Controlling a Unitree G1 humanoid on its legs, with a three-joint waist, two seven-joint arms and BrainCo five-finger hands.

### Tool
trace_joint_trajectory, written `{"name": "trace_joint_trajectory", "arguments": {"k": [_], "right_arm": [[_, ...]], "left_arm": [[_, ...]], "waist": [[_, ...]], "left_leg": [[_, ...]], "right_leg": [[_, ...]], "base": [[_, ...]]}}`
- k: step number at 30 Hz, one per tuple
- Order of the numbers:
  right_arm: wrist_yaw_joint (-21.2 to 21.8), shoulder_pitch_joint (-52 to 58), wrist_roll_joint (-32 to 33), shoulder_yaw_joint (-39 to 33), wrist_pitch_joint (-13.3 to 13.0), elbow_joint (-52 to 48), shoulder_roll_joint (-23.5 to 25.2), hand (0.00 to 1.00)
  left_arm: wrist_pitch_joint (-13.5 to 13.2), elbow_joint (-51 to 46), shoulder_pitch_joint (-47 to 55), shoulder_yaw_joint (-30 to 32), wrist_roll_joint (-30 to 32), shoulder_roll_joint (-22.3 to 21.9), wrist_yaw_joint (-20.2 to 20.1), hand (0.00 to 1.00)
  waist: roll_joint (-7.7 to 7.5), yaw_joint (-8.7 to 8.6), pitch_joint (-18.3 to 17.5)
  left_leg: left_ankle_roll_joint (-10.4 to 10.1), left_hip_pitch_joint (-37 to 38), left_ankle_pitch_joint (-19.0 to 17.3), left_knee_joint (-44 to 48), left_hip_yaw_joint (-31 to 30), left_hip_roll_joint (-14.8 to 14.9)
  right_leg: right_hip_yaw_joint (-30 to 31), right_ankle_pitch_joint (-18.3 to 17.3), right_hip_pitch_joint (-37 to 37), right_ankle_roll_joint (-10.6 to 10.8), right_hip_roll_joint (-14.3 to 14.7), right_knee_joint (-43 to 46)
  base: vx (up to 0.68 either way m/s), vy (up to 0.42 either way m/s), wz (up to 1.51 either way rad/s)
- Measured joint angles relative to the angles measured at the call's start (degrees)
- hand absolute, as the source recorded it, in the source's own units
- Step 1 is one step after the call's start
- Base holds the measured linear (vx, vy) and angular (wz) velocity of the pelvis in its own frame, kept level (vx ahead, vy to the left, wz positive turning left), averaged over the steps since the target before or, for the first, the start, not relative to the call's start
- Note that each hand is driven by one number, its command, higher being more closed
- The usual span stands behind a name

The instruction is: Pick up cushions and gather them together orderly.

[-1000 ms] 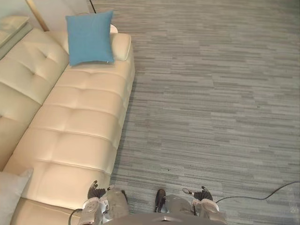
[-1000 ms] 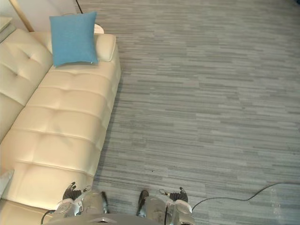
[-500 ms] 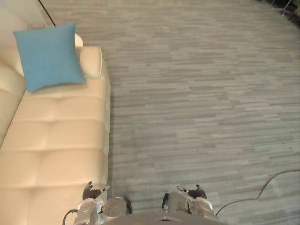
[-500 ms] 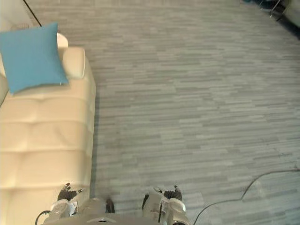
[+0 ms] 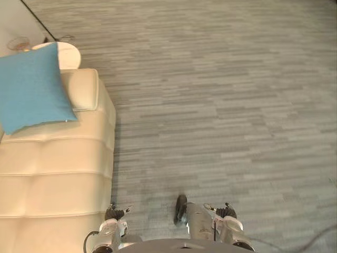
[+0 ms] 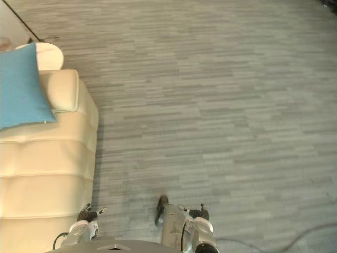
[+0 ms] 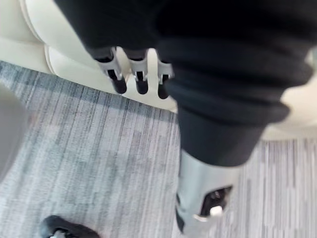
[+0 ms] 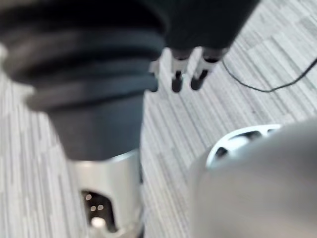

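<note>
On the sofa's far end: blue cushion (image 5: 31,87) propped tilted on the cream sofa (image 5: 58,174), one edge overlapping the padded armrest (image 5: 85,90).
Behind the armrest: round white side table (image 5: 68,52), partly hidden by the cushion.
Floor: grey striped carpet (image 5: 221,105), on the robot's right of the sofa.
Left hand (image 5: 113,215): low, just beside the sofa's front edge; fingers (image 7: 142,82) hang relaxed, nothing grasped; well apart from the cushion.
Right hand (image 5: 226,211): low over the carpet; fingers (image 8: 177,82) loose, released, holding nothing.
</note>
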Motion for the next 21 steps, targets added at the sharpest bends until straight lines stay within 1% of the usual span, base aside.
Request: {"name": "trace_joint_trajectory", "arguments": {"k": [1, 2, 3, 4, 5, 6, 7, 8, 9, 10, 11, 12, 13, 14, 15, 16, 17, 18, 19, 20, 21], "right_arm": [[-0.1, 0.6, 0.1, 0.0, -0.1, -0.6, -0.1, 0.00], [-0.1, 0.6, 0.2, 0.1, -0.1, -0.6, 0.0, 0.00], [-0.1, 0.7, 0.3, 0.1, -0.1, -0.6, 0.4, 0.00], [-0.1, 0.9, 0.8, 0.2, -0.1, -0.6, 0.6, 0.00], [-0.2, 1.3, 0.8, 0.3, -0.1, -0.6, 0.7, 0.00], [-0.2, 1.5, 0.8, 0.8, -0.1, -0.7, 0.8, 0.00], [-0.2, 1.4, 0.8, 1.0, -0.1, -0.9, 0.8, 0.00], [-0.3, 1.6, 0.8, 1.0, -0.2, -1.0, 0.9, 0.00], [-0.3, 1.7, 0.8, 0.9, -0.1, -0.9, 0.9, 0.00], [-0.4, 1.7, 0.7, 0.8, 0.0, -0.4, 0.9, 0.00], [-0.3, 1.7, 0.7, 0.6, 0.1, -0.4, 2.1, 0.00], [-0.3, 2.0, 0.7, 0.2, 0.1, -0.4, 2.8, 0.00], [-0.3, 1.7, 0.5, 0.0, 0.1, -0.3, 3.9, 0.00], [-0.3, 1.6, 0.5, -0.1, 0.1, -0.3, 4.0, 0.00], [-0.2, 1.4, 0.5, -0.1, 0.1, -0.2, 4.0, 0.00], [0.1, 1.5, -0.5, 0.1, 0.1, -0.3, 4.0, 0.00], [0.1, 1.7, -0.5, 0.2, 0.1, -0.2, 4.0, 0.00], [0.1, 2.0, -0.6, 0.3, 0.1, -0.6, 3.9, 0.00], [0.1, 1.9, -0.6, 0.9, 0.0, -0.6, 3.5, 0.00], [0.2, 1.9, -0.6, 1.5, 0.0, -0.6, 2.8, 0.00], [0.1, 1.9, -0.6, 1.6, 0.0, -0.7, 2.6, 0.00]], "left_arm": [[0.0, -0.8, 0.1, 0.7, 0.0, -0.2, 0.0, 0.00], [0.0, -1.3, 0.1, 0.7, -0.1, 0.0, 0.0, 0.00], [0.0, -2.0, 0.1, 0.5, -0.1, 0.6, -0.1, 0.00], [-0.1, -2.4, 0.2, 0.2, -0.1, 0.8, -0.1, 0.00], [-0.1, -2.6, 0.3, 0.1, -0.1, 0.9, -0.1, 0.00], [-0.1, -2.7, 0.4, 0.1, -0.1, 0.9, -0.1, 0.00], [-0.1, -2.8, 0.5, 0.1, -0.1, 0.8, -0.1, 0.00], [-0.1, -2.9, 0.5, 0.2, -0.1, 0.7, -0.1, 0.00], [-0.1, -2.9, 0.9, 0.3, -0.1, 0.5, -0.1, 0.00], [-0.1, -2.4, 1.3, 0.4, -0.5, 0.5, -0.2, 0.00], [-0.2, -2.4, 1.2, 0.5, -0.5, 1.3, 0.0, 0.00], [-0.2, -2.4, 1.2, 0.4, -0.5, 1.6, 0.0, 0.00], [-0.2, -2.2, 1.3, 1.1, -0.8, 2.1, -0.1, 0.00], [-0.2, -2.1, 1.3, 1.1, -0.9, 2.1, -0.1, 0.00], [-0.2, -1.8, 1.3, 1.0, -1.2, 2.1, -0.1, 0.00], [-0.1, -0.6, 1.2, -0.3, -1.2, 2.9, 0.0, 0.00], [0.0, -0.1, 1.2, -1.1, -1.2, 3.3, -0.1, 0.00], [0.1, 0.1, 1.4, -2.1, -1.2, 3.8, -0.1, 0.00], [0.1, 0.1, 1.6, -2.2, -1.2, 3.9, -0.1, 0.00], [0.1, 0.1, 1.8, -2.5, -1.2, 3.9, -0.1, 0.00], [0.1, 0.1, 1.9, -2.6, -1.2, 3.8, 0.0, 0.00]], "waist": [[0.72, 1.33, 0.2], [0.86, 2.06, 0.3], [0.09, 2.28, 0.8], [-0.14, 2.51, 0.9], [-0.40, 2.77, 0.7], [-0.48, 3.00, 0.7], [-0.41, 3.09, 0.7], [-0.35, 3.45, 0.6], [-0.16, 4.15, 0.4], [-0.35, 4.63, 0.2], [-2.31, 4.49, -0.9], [-3.11, 4.36, -1.3], [-4.54, 5.14, -2.0], [-4.64, 5.29, -2.1], [-4.58, 5.52, -2.1], [-4.61, 5.02, -2.1], [-4.70, 4.70, -2.1], [-4.87, 4.12, -2.2], [-4.88, 3.64, -2.2], [-4.80, 3.23, -2.2], [-4.69, 3.09, -2.2]], "left_leg": [[0.3, -5.1, 0.2, 9.7, 1.8, 3.0], [1.1, -8.8, -2.3, 14.6, 4.3, 4.8], [1.5, -12.5, -5.2, 15.4, 6.2, 5.0], [1.9, -14.2, -6.7, 13.7, 7.7, 4.7], [2.5, -15.9, -8.3, 9.5, 10.2, 4.2], [3.3, -17.3, -8.7, 0.8, 13.5, 3.3], [3.3, -17.8, -8.6, -4.6, 14.7, 2.6], [3.1, -18.2, -7.2, -13.7, 16.2, 1.4], [3.8, -17.8, -0.2, -23.1, 16.8, -0.1], [6.0, -16.7, 1.7, -23.9, 17.0, -1.3], [6.5, -16.6, 1.1, -25.0, 17.2, -3.5], [7.2, -16.8, 0.4, -24.7, 17.2, -4.2], [8.2, -17.0, -3.2, -21.3, 17.1, -5.6], [8.3, -16.6, -4.3, -20.5, 17.2, -5.8], [8.3, -15.6, -6.0, -19.7, 17.3, -6.1], [8.5, -11.8, -9.1, -19.9, 17.0, -7.0], [8.5, -10.5, -9.8, -20.1, 16.7, -7.5], [8.9, -8.5, -10.4, -20.5, 16.2, -7.9], [9.2, -6.9, -10.7, -21.0, 15.4, -8.3], [9.3, -3.8, -10.8, -22.9, 14.3, -8.8], [8.8, -1.7, -11.1, -24.5, 13.2, -8.9]], "right_leg": [[-0.9, -0.9, 2.7, -0.6, 1.1, -1.3], [-1.5, -2.1, 5.2, -1.0, 1.4, -2.3], [-2.3, -2.9, 8.8, -0.3, 1.1, -4.2], [-3.0, -3.1, 11.1, 0.1, 0.9, -5.7], [-3.7, -3.5, 13.6, 0.9, 0.3, -7.4], [-4.4, -4.1, 16.0, 2.3, -0.8, -8.4], [-4.8, -4.3, 17.1, 3.0, -1.3, -8.8], [-5.3, -4.9, 18.5, 4.3, -2.0, -9.3], [-5.4, -6.1, 19.8, 6.3, -2.5, -9.5], [-4.4, -6.7, 20.5, 7.3, -2.7, -9.7], [-2.6, -6.1, 21.4, 6.8, -3.6, -11.5], [-1.4, -5.5, 21.5, 6.6, -4.0, -12.5], [1.6, -4.6, 22.5, 7.4, -5.4, -11.7], [2.3, -4.5, 22.3, 7.6, -5.8, -10.3], [3.6, -4.5, 21.8, 7.6, -6.5, -6.8], [6.9, -2.6, 16.5, 10.8, -9.3, 10.3], [8.2, -1.9, 14.3, 12.0, -9.9, 16.6], [9.5, -1.9, 11.2, 12.3, -10.4, 24.6], [9.4, -2.0, 9.5, 12.1, -10.6, 28.9], [8.7, -3.1, 6.5, 10.7, -10.4, 33.7], [7.9, -4.1, 4.1, 9.9, -9.7, 34.6]], "base": [[0.39, -0.054, 0.18], [0.42, -0.008, 0.24], [0.36, -0.016, 0.32], [0.36, 0.016, 0.44], [0.36, 0.064, 0.37], [0.37, 0.092, 0.33], [0.41, 0.146, 0.32], [0.45, 0.198, 0.25], [0.53, 0.244, 0.13], [0.45, 0.180, 0.25], [0.37, 0.117, 0.29], [0.47, 0.157, 0.46], [0.47, 0.180, 0.24], [0.55, 0.227, 0.11], [0.52, 0.201, 0.04], [0.51, 0.180, 0.09], [0.41, 0.109, 0.23], [0.25, 0.019, 0.29], [0.37, -0.006, 0.42], [0.42, -0.038, 0.45], [0.40, -0.058, 0.46]]}}
